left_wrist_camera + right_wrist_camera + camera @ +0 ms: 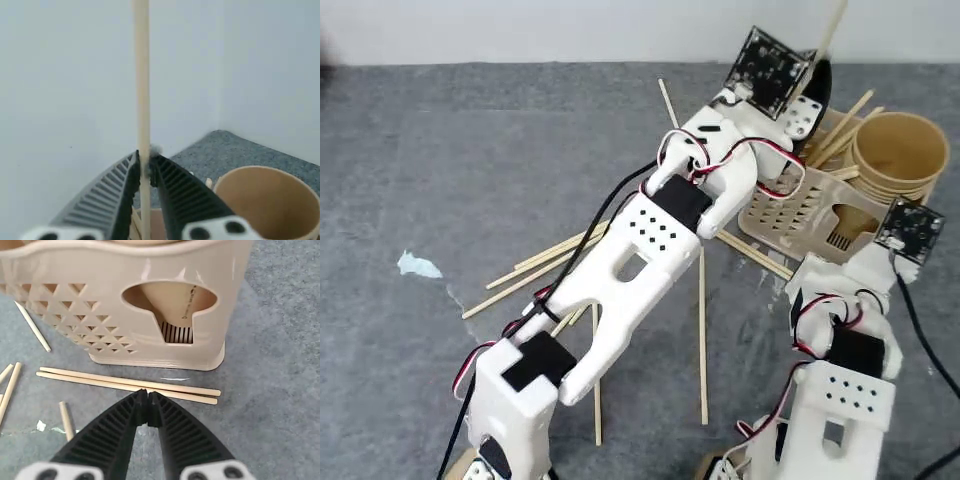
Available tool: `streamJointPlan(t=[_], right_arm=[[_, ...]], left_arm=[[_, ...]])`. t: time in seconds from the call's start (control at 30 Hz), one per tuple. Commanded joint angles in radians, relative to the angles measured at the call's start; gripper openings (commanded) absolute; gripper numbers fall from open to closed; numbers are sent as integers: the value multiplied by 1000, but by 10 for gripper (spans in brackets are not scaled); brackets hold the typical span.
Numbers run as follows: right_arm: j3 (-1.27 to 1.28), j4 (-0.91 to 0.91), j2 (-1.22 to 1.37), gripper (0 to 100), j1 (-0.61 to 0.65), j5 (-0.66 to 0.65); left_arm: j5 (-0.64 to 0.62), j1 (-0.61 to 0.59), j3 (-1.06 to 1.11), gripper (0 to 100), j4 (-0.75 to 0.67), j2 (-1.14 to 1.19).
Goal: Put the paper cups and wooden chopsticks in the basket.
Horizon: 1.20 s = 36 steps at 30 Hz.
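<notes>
loose chopsticks [702, 350] lie on my grey table [440, 180], at 7 to 8 o'clock from the basket [790, 215]. left gripper [144, 162], above the basket, clamps one upright chopstick [141, 75]. stacked paper cups [900, 150] fill its 2 o'clock corner. right gripper [148, 399], jaws together and empty, hangs at the basket's 5 o'clock.

smooth plastic basket [125, 310]; wooden chopstick [142, 75]; grey table [272, 390]

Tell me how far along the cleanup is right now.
Done: cups and a few chopsticks sit in the basket. In hand: the left gripper clamps one chopstick above it. Left: many loose chopsticks on the table, including a pair before the shut right gripper.
</notes>
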<state>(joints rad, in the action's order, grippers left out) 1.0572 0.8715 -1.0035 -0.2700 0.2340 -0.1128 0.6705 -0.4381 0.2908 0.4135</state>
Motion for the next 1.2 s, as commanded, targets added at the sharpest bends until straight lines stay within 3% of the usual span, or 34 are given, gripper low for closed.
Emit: streamJointPlan(t=[0.0, 0.17, 0.4, 0.6, 0.9, 0.97, 1.17], right_arm=[[-12, -21, -19, 9, -12, 9], [-9, -19, -19, 9, -10, 6], [-8, -15, -19, 11, -4, 3], [-8, -8, -19, 11, 21, 3], [-38, 101, -8, 13, 148, -32], [-69, 171, -2, 27, 196, -83], [-180, 268, 93, 37, 344, -66]], left_arm=[[-12, 3, -54, 17, -21, 0], [-15, 5, -73, 93, 87, -8], [-89, -2, -170, 171, 427, -153], [-83, -43, -222, 177, 675, -278], [-78, -209, -229, 177, 1042, -554], [-48, -258, -229, 177, 1129, -605], [18, -408, -228, 177, 1336, -707]])
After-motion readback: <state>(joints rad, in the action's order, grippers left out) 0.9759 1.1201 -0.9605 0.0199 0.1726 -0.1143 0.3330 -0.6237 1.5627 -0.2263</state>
